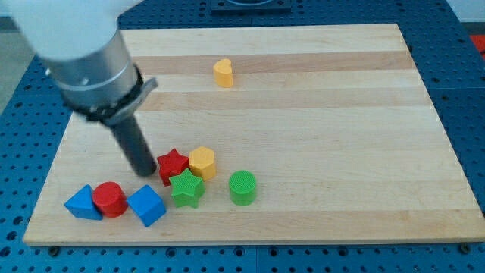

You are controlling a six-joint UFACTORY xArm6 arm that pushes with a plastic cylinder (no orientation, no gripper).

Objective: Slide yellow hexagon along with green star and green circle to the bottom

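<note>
The yellow hexagon [202, 162] stands near the board's bottom, left of centre. It touches the red star [172, 165] on its left and the green star [186, 189] just below it. The green circle [242, 187] stands apart, a little to the right of the green star. My tip [144, 172] is down on the board just left of the red star, close to it or touching it. The arm's grey body fills the view's top left.
A blue triangle [82, 203], a red circle [110, 199] and a blue cube [147, 205] sit in a row at the bottom left. A yellow heart [223, 73] stands near the top centre. The wooden board [341, 136] ends just below the blocks.
</note>
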